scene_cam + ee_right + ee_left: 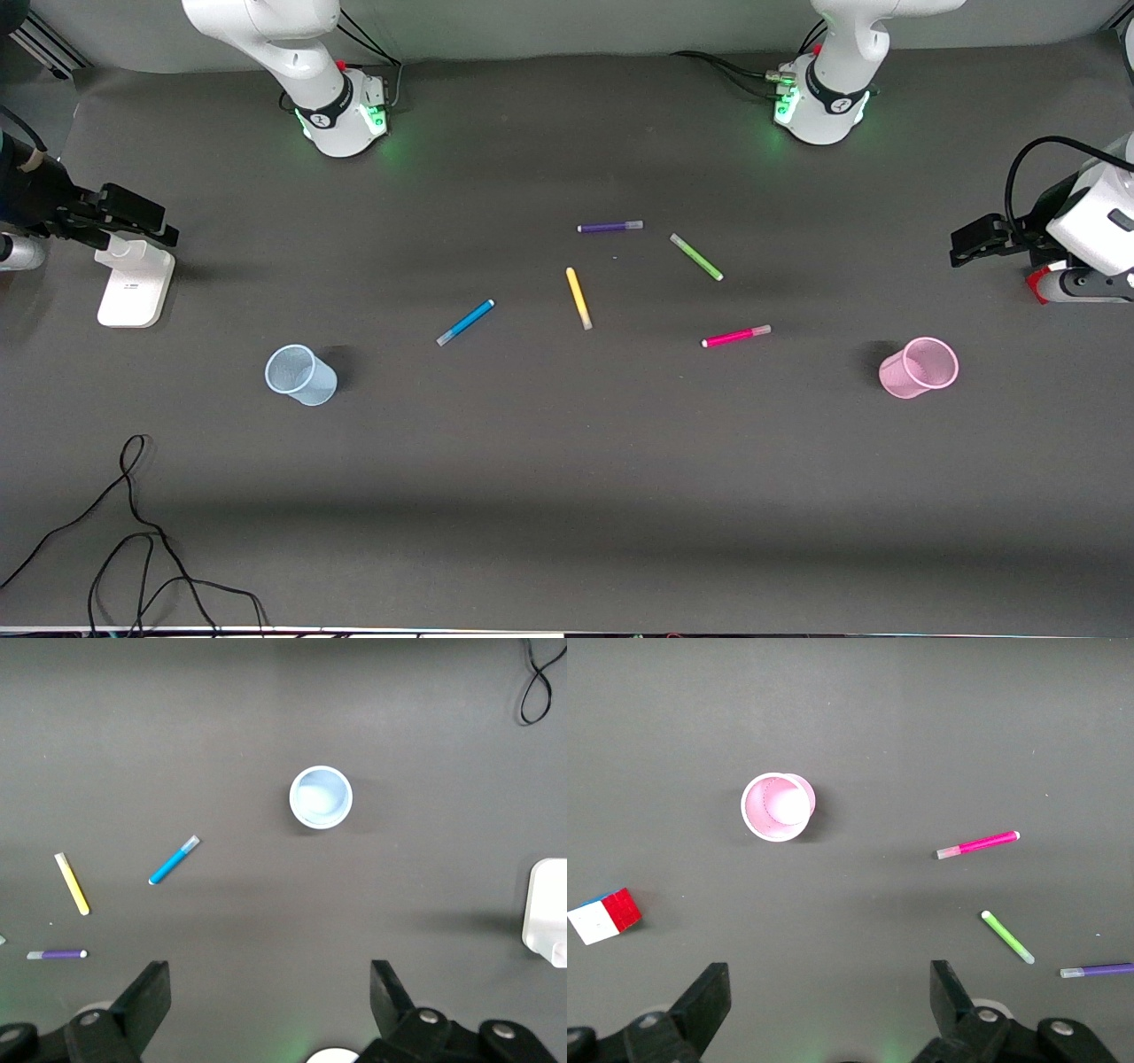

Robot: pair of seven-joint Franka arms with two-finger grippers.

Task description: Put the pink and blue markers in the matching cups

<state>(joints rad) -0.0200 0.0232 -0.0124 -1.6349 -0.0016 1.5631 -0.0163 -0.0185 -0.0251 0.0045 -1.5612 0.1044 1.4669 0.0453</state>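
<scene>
- Left gripper (pixel 826 1010) waited high over the table's left-arm end, jaws wide apart, holding nothing.
- Right gripper (pixel 269 1010) likewise, at its own end.
- Pink marker (pixel 736 336) lay near the upright pink cup (pixel 920 367).
- Blue marker (pixel 465 322) lay near the blue cup (pixel 300 375).

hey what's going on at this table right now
Nothing is being handled yet. Both arms wait at the table's ends, the left gripper and right gripper open and empty. The pink marker and blue marker lie flat on the table among yellow, green and purple ones. The pink cup stands toward the left arm's end, the blue cup toward the right arm's end, both empty.
</scene>
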